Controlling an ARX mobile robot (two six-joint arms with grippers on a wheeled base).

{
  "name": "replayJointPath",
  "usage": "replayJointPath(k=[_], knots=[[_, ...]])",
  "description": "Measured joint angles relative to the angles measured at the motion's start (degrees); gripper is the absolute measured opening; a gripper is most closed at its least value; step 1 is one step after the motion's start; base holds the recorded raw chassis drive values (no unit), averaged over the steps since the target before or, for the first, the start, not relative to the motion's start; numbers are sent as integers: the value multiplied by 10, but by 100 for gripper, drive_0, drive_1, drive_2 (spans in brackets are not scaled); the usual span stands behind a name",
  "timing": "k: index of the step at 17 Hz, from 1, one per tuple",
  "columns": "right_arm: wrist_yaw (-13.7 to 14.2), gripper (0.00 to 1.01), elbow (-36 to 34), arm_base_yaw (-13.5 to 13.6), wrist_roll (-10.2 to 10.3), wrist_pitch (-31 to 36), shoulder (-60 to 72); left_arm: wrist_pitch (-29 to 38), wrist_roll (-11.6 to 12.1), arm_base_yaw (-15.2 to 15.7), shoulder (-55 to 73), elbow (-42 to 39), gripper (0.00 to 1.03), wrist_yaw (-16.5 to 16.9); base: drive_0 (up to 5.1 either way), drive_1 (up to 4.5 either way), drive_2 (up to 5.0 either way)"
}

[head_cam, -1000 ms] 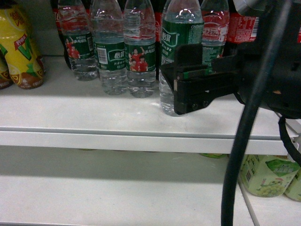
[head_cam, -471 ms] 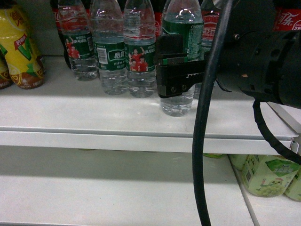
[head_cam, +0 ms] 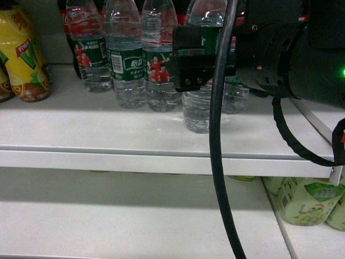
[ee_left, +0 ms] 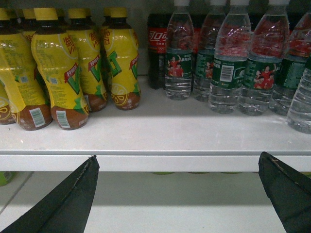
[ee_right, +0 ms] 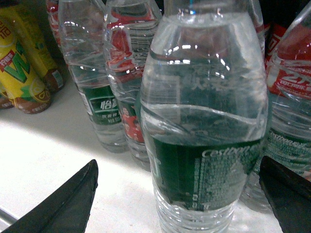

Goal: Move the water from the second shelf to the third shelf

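Observation:
The water bottle (head_cam: 202,110) is clear and ribbed with a dark green label, and it stands on the upper white shelf (head_cam: 108,132) in front of a row of like bottles. In the right wrist view the water bottle (ee_right: 209,145) fills the middle. My right gripper (ee_right: 178,161) is open, with one finger on each side of the bottle and a gap on both sides. In the head view the right gripper (head_cam: 195,59) sits at label height. My left gripper (ee_left: 177,156) is open with nothing in it, level with the shelf's front edge (ee_left: 155,162).
More water bottles (head_cam: 126,59) and red-labelled cola bottles (ee_left: 156,53) stand behind. Yellow tea bottles (head_cam: 24,59) crowd the shelf's left. A lower shelf (head_cam: 135,216) holds green cartons (head_cam: 307,202) at its right. A black cable (head_cam: 218,162) hangs across the head view.
My right gripper has risen from near the bottle's base to label height and shifted left. The water bottle still stands on the shelf.

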Motion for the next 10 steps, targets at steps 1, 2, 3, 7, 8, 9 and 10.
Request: replayJointPath(k=[1,2,3,7,8,9,10], knots=[[1,98,8,0,-1,2,3,0,0,0,0,0,98,0,0,0,0],[5,98,15,1,-1,1,6,0,0,0,0,0,98,0,0,0,0],[10,98,18,1,-2,0,9,0,0,0,0,0,98,0,0,0,0],[27,98,63,0,-2,-6,43,0,0,0,0,0,98,0,0,0,0],[29,98,71,0,-1,-5,50,0,0,0,0,0,98,0,0,0,0],[34,98,78,0,-1,-6,57,0,0,0,0,0,98,0,0,0,0],[36,98,86,-1,2,-10,62,0,0,0,0,0,98,0,0,0,0]])
